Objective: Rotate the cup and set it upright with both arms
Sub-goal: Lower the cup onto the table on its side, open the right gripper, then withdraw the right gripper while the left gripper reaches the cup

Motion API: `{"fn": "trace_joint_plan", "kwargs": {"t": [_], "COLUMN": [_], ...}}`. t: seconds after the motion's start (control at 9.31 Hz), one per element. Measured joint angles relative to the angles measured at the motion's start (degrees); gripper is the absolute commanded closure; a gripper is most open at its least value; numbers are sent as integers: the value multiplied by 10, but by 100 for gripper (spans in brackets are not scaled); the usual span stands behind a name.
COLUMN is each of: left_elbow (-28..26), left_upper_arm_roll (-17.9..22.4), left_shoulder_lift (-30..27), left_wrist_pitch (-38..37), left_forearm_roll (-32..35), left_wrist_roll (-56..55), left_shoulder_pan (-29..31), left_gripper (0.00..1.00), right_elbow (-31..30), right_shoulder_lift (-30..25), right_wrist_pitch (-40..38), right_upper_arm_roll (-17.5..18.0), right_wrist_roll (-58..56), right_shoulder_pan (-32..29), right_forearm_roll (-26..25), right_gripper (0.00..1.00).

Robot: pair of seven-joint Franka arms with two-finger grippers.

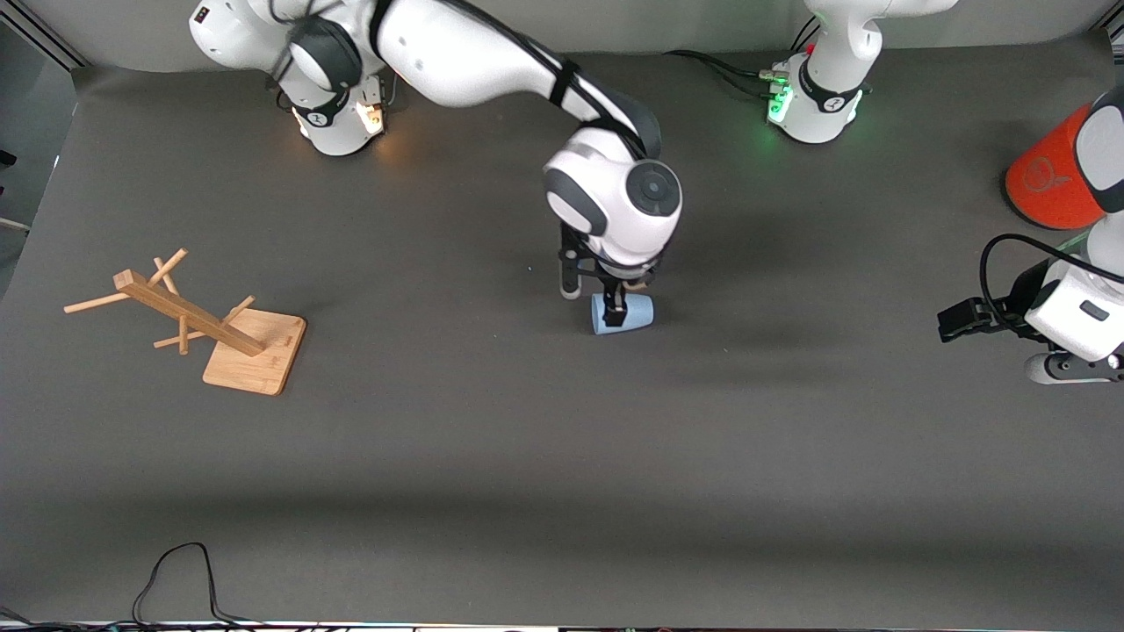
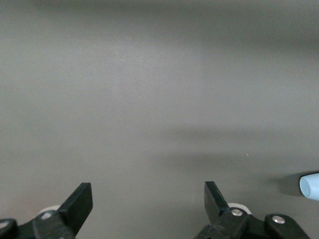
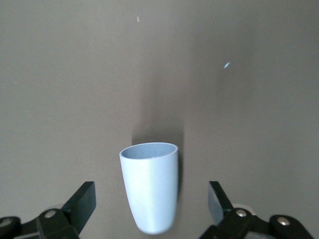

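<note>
The light-blue cup [image 1: 634, 313] lies on its side near the middle of the table. In the right wrist view the cup [image 3: 149, 191] has its open mouth pointing partly toward the camera. My right gripper [image 1: 594, 297] is high over it, open; in its wrist view the right gripper [image 3: 152, 191] has a finger on each side of the cup's narrow base, with gaps on both sides. My left gripper [image 1: 953, 320] waits open and empty at the left arm's end of the table. In the left wrist view the left gripper [image 2: 148, 191] faces bare table, with the cup [image 2: 310, 185] at the frame's edge.
A wooden rack [image 1: 219, 329] on a square base stands toward the right arm's end. A large orange-red cylinder [image 1: 1049, 180] stands at the left arm's end, near the bases. A black cable [image 1: 176, 570] loops at the table edge nearest the front camera.
</note>
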Motion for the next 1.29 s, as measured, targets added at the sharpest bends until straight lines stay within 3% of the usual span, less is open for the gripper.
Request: {"fn": "trace_joint_plan", "kwargs": {"t": [0.32,0.54,0.75,0.97,1.29], "left_elbow": [2,16,39,114,289], "left_upper_arm_roll": [-2,-6,-9,-10,-6], "left_shoulder_lift": [-1,-2,6,81,282], "left_wrist_pitch": [-4,-15,-42,-93,-117], "left_forearm_roll": [-1,2,61,125,182], "left_wrist_roll": [-11,-62,-134,-227,-300], "left_shoulder_pan": [-25,-89,-186,-305,-412], "left_gripper": [0,0,0,0,0], "right_elbow": [-34,-145,-243,-321,-360], "right_shoulder_lift": [-137,-263,-376,-462,-503], "right_wrist_pitch": [-106,-116,-117,-116,-106], "right_upper_arm_roll": [-2,3,36,86,91], "right_wrist_roll": [-224,-428,-627,-828,-1093], "right_shoulder_pan": [-85,-172,-289,-422,-514], "right_forearm_roll": [17,19,19,19,8], "right_gripper": [0,0,0,0,0]}}
